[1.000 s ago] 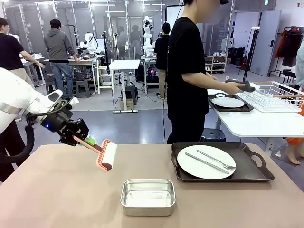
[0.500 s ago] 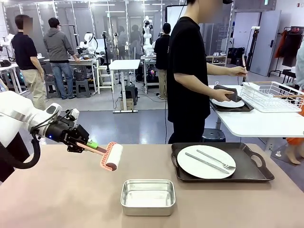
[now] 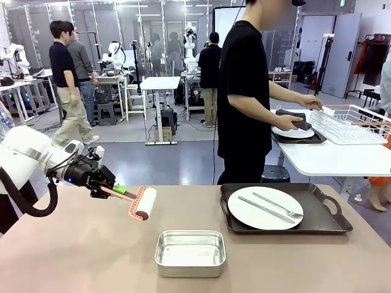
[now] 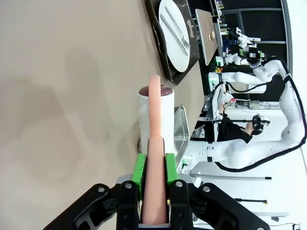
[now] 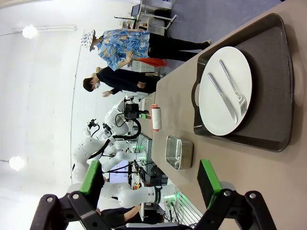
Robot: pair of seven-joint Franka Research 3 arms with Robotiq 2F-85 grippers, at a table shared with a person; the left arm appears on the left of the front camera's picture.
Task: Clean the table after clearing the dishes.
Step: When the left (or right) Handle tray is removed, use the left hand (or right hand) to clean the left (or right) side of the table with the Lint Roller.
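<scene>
My left gripper (image 3: 115, 188) is shut on the pink handle of a lint roller (image 3: 145, 202), whose white roll hangs low over the left part of the beige table (image 3: 73, 256); I cannot tell whether they touch. The left wrist view shows the green pads of the left gripper (image 4: 154, 167) clamping the handle, with the lint roller (image 4: 156, 115) ahead. One of the dishes, a white plate (image 3: 266, 207) with knife and fork, lies on a dark tray (image 3: 333, 223) at the table's right. My right gripper (image 5: 151, 184) is open, above the table, with the plate (image 5: 225, 91) beyond it.
A small steel pan (image 3: 190, 253) stands at the table's front middle. The person stands beyond the far edge, both hands over a second plate (image 3: 293, 132) on a tray on the white side table (image 3: 342, 160), beside a wire rack (image 3: 357, 122).
My left arm has carried the lint roller slightly right and lower. The person's hands have moved a dark object onto the plate on the side table.
</scene>
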